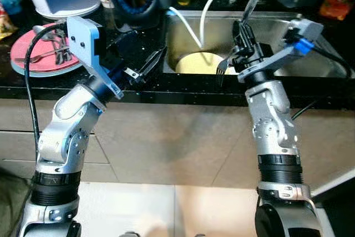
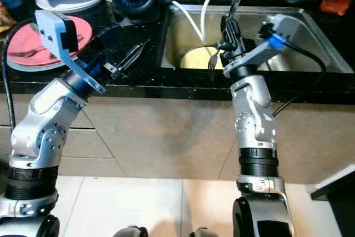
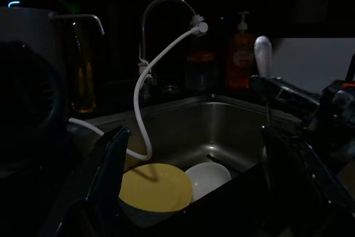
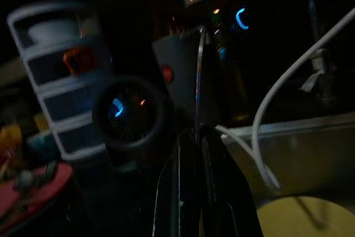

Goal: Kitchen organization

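The right gripper (image 1: 242, 54) is over the sink (image 1: 288, 26), its fingers closed on a fork (image 1: 223, 66) whose tines hang down at about 7 o'clock from them. The left gripper (image 1: 145, 66), fingers apart and holding nothing, hovers above the black worktop (image 1: 138, 90). A yellow plate (image 3: 155, 187) and a white bowl (image 3: 208, 175) are not yet taken out. The pink plate (image 1: 47, 54) at 10 o'clock holds cutlery.
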### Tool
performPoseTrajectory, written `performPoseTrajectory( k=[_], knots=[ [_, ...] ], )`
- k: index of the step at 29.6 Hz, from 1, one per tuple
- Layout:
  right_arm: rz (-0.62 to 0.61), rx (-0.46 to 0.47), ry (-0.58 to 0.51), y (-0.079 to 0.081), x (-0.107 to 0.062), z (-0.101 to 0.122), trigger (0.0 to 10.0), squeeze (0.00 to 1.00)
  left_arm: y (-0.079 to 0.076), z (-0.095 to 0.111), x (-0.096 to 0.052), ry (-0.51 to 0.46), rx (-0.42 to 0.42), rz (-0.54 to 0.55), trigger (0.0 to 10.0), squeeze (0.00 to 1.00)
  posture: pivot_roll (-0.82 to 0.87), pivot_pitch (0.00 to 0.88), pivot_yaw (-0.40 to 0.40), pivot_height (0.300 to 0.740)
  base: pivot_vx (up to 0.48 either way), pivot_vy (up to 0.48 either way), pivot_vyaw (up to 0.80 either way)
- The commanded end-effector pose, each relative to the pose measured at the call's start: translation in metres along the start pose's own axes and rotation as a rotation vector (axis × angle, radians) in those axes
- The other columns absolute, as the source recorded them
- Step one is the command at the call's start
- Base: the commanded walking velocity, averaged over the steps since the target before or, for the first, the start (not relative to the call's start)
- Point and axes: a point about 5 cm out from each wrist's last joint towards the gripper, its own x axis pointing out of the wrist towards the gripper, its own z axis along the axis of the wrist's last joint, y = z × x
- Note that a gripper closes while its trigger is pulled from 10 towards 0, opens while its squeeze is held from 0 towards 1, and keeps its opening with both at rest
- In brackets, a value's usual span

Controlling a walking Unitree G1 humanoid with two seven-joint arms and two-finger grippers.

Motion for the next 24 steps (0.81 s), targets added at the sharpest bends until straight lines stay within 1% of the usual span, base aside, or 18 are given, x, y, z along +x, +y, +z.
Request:
performPoseTrajectory(
  k=[1,4,7,8,9,10,11,12,13,14,15,18,24],
  knots=[
    [0.012,-0.007,-0.004,0.004,0.004,0.001,10.0,0.0,-0.004,-0.001,-0.001,0.008,0.004,-0.006,10.0,0.0,0.13,0.109,-0.03,0.74,0.0,0.0,0.0],
    [0.014,-0.014,-0.004,0.005,0.008,0.001,10.0,0.0,-0.006,-0.005,-0.001,0.024,0.004,0.006,10.0,0.0,0.14,0.113,-0.032,0.74,0.0,0.0,0.0],
    [0.013,-0.011,-0.007,0.005,0.009,0.002,10.0,0.0,-0.007,-0.004,-0.002,0.025,0.011,0.009,10.0,0.0,0.14,0.114,-0.034,0.74,0.247,0.0,0.0],
    [0.01,0.003,-0.013,0.005,0.009,0.002,10.0,0.0,-0.007,-0.001,-0.003,0.016,0.027,0.01,10.0,0.0,0.15,0.114,-0.034,0.74,0.33,0.0,0.0],
    [0.008,0.054,-0.036,0.005,0.009,0.006,10.0,0.0,-0.004,0.006,-0.003,0.0,0.054,0.015,10.0,0.0,0.15,0.115,-0.035,0.74,0.364,0.0,0.0],
    [0.008,0.054,-0.036,0.005,0.009,0.006,10.0,0.0,-0.004,0.006,-0.003,0.0,0.054,0.015,10.0,0.0,0.15,0.115,-0.035,0.74,0.364,0.0,0.0],
    [0.013,0.13,-0.073,0.004,0.01,0.012,10.0,0.0,0.001,0.016,-0.003,-0.019,0.088,0.021,10.0,0.0,0.15,0.114,-0.035,0.74,0.375,0.0,0.0],
    [0.019,0.186,-0.102,0.004,0.01,0.016,10.0,0.0,0.004,0.023,-0.003,-0.032,0.115,0.026,10.0,0.0,0.15,0.114,-0.035,0.74,0.375,0.0,0.0],
    [0.019,0.186,-0.102,0.004,0.01,0.016,10.0,0.0,0.004,0.023,-0.003,-0.032,0.115,0.026,10.0,0.0,0.15,0.114,-0.035,0.74,0.375,0.0,0.0],
    [0.022,0.218,-0.124,0.002,0.01,0.019,10.0,0.0,0.006,0.028,-0.003,-0.042,0.133,0.029,10.0,0.0,0.15,0.116,-0.031,0.74,0.375,0.0,0.0],
    [0.023,0.228,-0.136,0.001,0.009,0.021,10.0,0.0,0.008,0.033,-0.003,-0.052,0.143,0.034,10.0,0.0,0.15,0.116,-0.032,0.74,0.368,0.0,0.0],
    [0.015,0.217,-0.144,-0.004,0.007,0.023,10.0,0.0,0.009,0.04,-0.004,-0.062,0.167,0.039,10.0,0.0,0.15,0.116,-0.031,0.74,0.376,0.0,0.0],
    [0.009,0.202,-0.135,-0.006,0.003,0.02,10.0,0.0,0.005,0.035,-0.006,-0.043,0.163,0.027,10.0,0.0,0.15,0.119,-0.027,0.74,0.388,0.0,0.0]
  ],
)
